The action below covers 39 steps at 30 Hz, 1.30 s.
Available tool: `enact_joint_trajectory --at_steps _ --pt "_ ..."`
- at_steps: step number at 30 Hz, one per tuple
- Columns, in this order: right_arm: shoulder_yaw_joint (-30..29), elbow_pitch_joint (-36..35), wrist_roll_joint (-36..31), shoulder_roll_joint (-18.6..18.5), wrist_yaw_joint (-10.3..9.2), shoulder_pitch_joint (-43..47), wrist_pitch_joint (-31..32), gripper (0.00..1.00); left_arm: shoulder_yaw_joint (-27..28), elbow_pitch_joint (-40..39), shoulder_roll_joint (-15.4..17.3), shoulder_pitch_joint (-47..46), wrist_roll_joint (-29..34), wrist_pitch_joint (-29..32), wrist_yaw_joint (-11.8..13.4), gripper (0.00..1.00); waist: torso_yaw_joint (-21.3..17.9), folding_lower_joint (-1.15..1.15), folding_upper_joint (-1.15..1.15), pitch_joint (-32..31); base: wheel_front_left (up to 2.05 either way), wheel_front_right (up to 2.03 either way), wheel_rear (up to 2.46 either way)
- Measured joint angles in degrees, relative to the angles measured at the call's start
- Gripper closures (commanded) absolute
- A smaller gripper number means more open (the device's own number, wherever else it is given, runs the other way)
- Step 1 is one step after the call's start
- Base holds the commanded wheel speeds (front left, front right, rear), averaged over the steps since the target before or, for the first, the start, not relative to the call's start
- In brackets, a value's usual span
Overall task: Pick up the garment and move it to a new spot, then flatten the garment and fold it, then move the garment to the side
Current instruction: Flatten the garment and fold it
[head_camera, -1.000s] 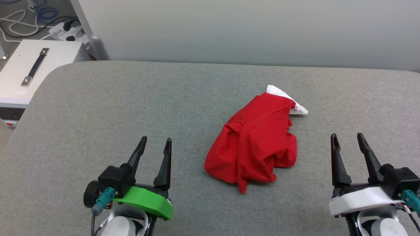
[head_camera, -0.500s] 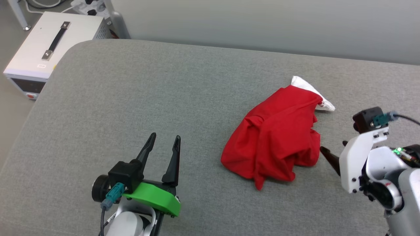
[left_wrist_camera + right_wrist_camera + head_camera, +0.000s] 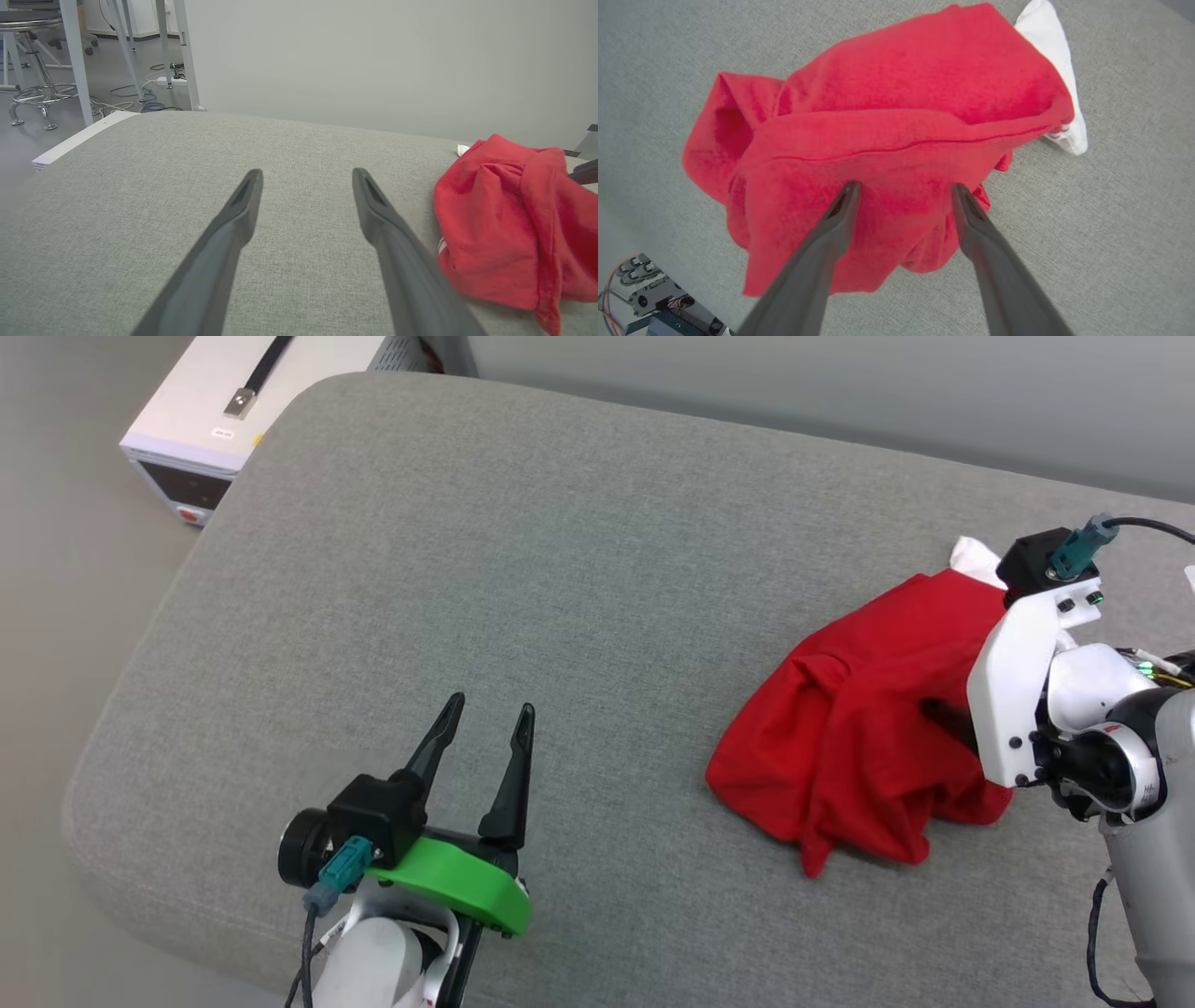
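Note:
The garment (image 3: 859, 737) is a crumpled red shirt with a white sleeve (image 3: 971, 558) poking out at its far end, lying on the right part of the grey padded table (image 3: 523, 523). My right gripper (image 3: 945, 717) points down onto its right side. In the right wrist view that gripper (image 3: 904, 187) is open, with both fingertips above the red fabric of the garment (image 3: 896, 116) and nothing clamped. My left gripper (image 3: 491, 705) is open near the front edge, well left of the garment. In the left wrist view this gripper (image 3: 307, 173) is empty and the garment (image 3: 504, 233) lies to its right.
A white box with a black handle (image 3: 252, 392) stands on the floor beyond the table's far left corner. A pale wall (image 3: 840, 392) runs behind the table. A stool (image 3: 37, 93), table legs and cables (image 3: 140, 98) are on the floor at the left.
The head camera has swung, shifting the whole picture right. My right arm has come in from the lower right and turned its open gripper down towards the garment. The left gripper has moved slightly and come down a little.

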Motion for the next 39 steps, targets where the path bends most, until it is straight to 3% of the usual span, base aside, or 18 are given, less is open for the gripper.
enact_joint_trajectory --at_steps 8,9,10,11,18,22,31,39 --pt "1.9 6.9 -1.2 -0.3 0.00 -0.9 -2.3 0.00 -1.2 0.0 0.0 -0.6 -0.7 0.0 0.0 0.00 3.0 0.00 0.00 2.2 0.00 0.00 0.00" --pt "2.2 7.6 -1.2 -0.3 0.00 -0.9 -3.0 0.22 -1.3 0.0 0.0 -0.6 -0.7 0.0 0.0 0.00 3.2 0.00 0.00 2.4 0.00 0.00 0.00" --pt "2.5 8.2 -1.2 -0.3 0.00 -0.9 -3.7 0.80 -1.3 0.0 0.0 -0.6 -0.7 0.0 0.0 0.00 3.3 0.00 0.00 2.5 0.00 0.00 0.00" --pt "2.7 8.5 -1.2 -0.3 0.00 -0.9 -4.4 1.00 -1.3 0.0 0.0 -0.6 -0.7 0.0 0.0 0.00 3.4 0.00 0.00 2.6 0.00 0.00 0.00" --pt "3.6 8.7 -0.1 -1.7 0.00 -0.9 -11.1 1.00 -1.0 0.8 0.0 -0.5 -0.7 0.0 0.1 0.00 1.9 0.00 0.00 1.5 0.00 0.00 0.00" --pt "1.6 5.4 1.2 -2.0 0.00 -0.2 -15.2 1.00 -0.3 0.9 -0.1 -0.5 -0.6 0.0 0.1 0.00 0.3 0.00 0.00 0.5 0.00 0.00 0.00" --pt "-7.0 -2.7 2.0 -1.5 0.00 12.7 -20.4 1.00 1.1 1.1 -0.1 -0.1 -0.3 0.0 0.1 0.00 -4.7 0.00 0.00 -1.7 0.00 0.00 0.00" --pt "-17.5 -8.0 -1.4 2.6 0.00 25.4 -21.3 1.00 1.9 1.5 -0.1 0.4 0.2 0.0 0.0 0.00 -9.6 0.00 0.00 -3.0 0.00 0.00 0.00"
